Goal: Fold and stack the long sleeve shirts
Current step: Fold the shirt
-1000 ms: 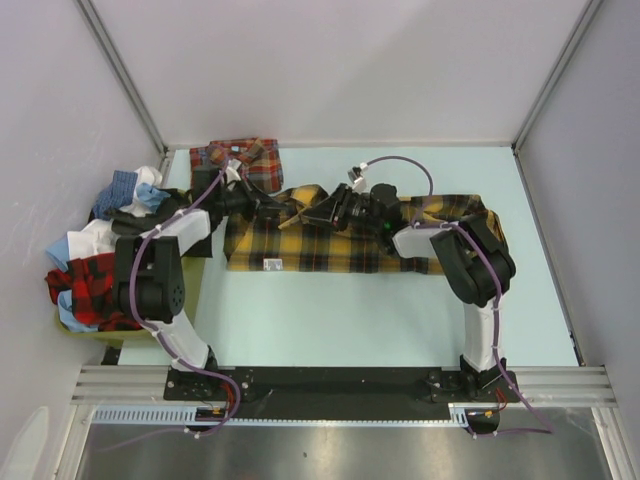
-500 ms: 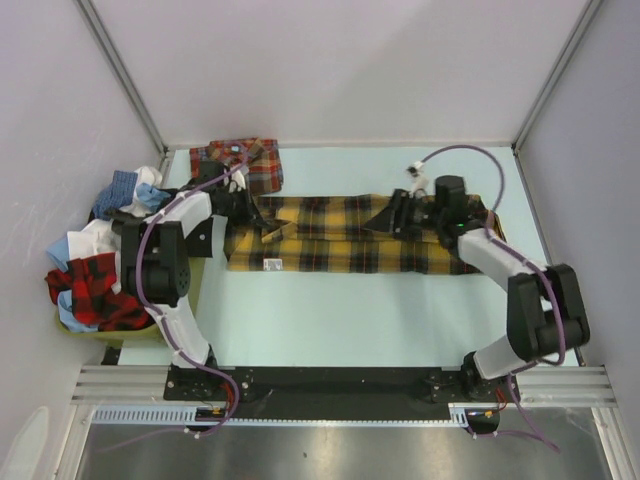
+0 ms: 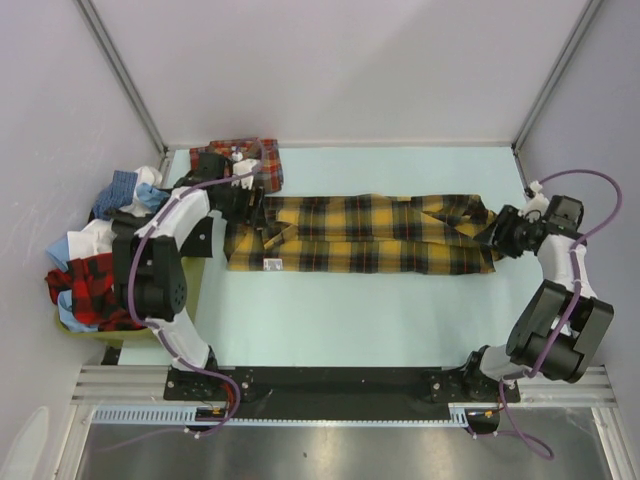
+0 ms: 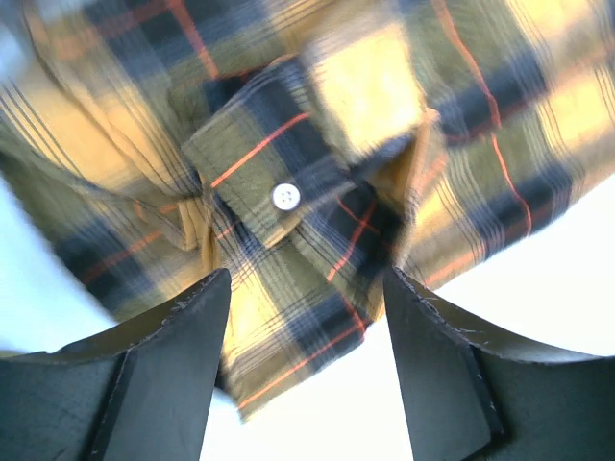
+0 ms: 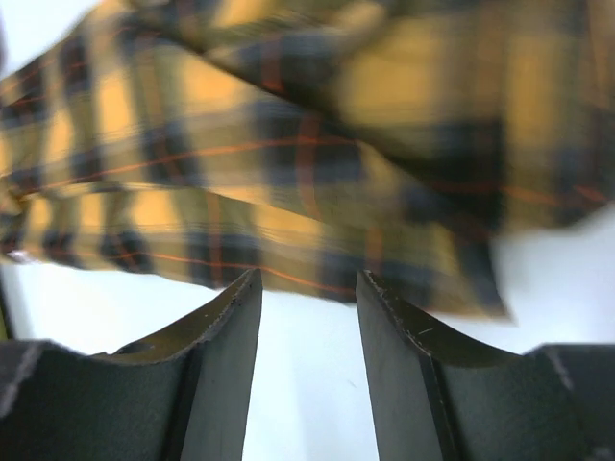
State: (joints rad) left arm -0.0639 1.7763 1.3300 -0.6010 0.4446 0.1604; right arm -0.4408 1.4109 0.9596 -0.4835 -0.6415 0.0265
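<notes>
The yellow-and-black plaid long sleeve shirt (image 3: 360, 233) lies stretched out flat across the table, left to right. The red-orange plaid shirt (image 3: 240, 160) sits folded at the back left corner. My left gripper (image 3: 255, 208) hovers open over the yellow shirt's left end. In the left wrist view the gripper (image 4: 307, 293) has a buttoned cuff (image 4: 285, 196) just beyond its tips and nothing between the fingers. My right gripper (image 3: 497, 240) is at the shirt's right end. In the right wrist view it (image 5: 307, 283) stands open and empty, just short of the shirt's hem (image 5: 288, 154).
A bin (image 3: 70, 322) heaped with mixed clothes (image 3: 95, 270) stands off the table's left edge beside the left arm. Grey walls close in the back and both sides. The pale table (image 3: 360, 320) continues in front of the shirt.
The right arm swept from the shirt's middle out to its right end. The left gripper opened and let go of the shirt's left end.
</notes>
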